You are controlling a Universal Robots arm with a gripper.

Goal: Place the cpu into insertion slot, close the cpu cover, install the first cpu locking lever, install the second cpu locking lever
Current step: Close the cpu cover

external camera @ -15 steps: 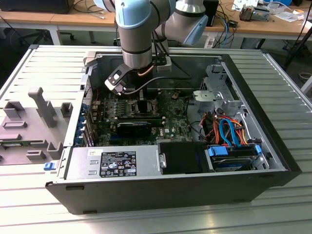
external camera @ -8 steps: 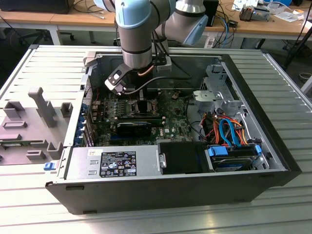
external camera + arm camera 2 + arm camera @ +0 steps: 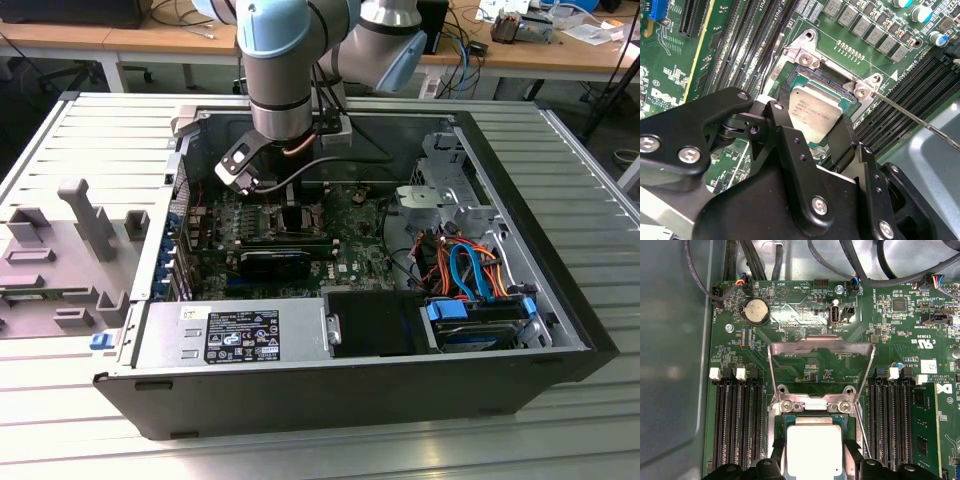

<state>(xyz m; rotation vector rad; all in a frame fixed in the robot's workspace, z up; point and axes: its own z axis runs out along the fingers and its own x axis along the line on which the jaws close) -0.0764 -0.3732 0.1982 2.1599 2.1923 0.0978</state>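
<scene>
arm (image 3: 285,70) vertical, pincer (image 3: 815,131) down over cpu (image 3: 815,106)

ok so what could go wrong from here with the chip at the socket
The pincer grips the cpu by its edges just over the insertion slot. If it goes down tilted or offset, it may not seat and could damage the contacts. The cpu cover stands open next to the slot and a thin locking lever juts out beside it, so the pincer might catch either.
</scene>
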